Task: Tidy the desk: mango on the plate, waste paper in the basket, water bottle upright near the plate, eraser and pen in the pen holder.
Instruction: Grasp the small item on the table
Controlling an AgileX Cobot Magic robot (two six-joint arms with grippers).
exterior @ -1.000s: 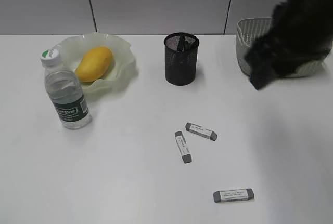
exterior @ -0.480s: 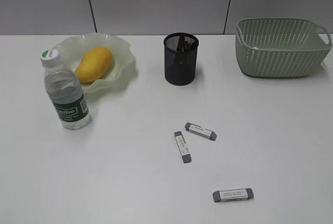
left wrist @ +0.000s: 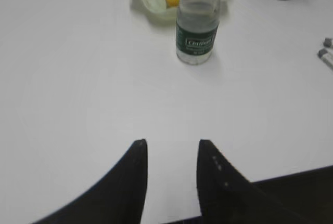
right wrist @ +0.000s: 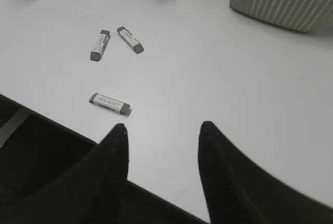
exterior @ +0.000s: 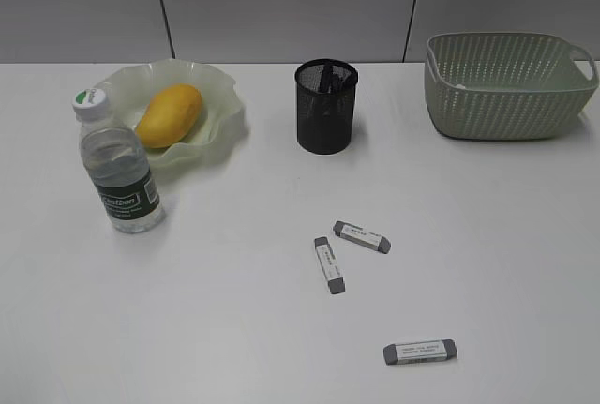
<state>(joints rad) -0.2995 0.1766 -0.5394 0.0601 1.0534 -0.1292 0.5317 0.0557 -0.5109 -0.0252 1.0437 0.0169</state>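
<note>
Erasers (exterior: 362, 236) lie loose at lower centre of the desk (exterior: 234, 329), unsorted, below the pen holder (exterior: 326, 105). Left gripper (left wrist: 171, 148) and right gripper (right wrist: 162, 130) hover apart, empty, ready to pick.

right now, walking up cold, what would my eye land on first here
Probably the yellow-orange mango lying in the wavy pale green plate at the back left, with the upright water bottle standing just in front of it. Next, the black mesh pen holder at back centre and the sage-green basket at back right. Three grey-and-white erasers lie scattered on the white desk toward the front.
</note>
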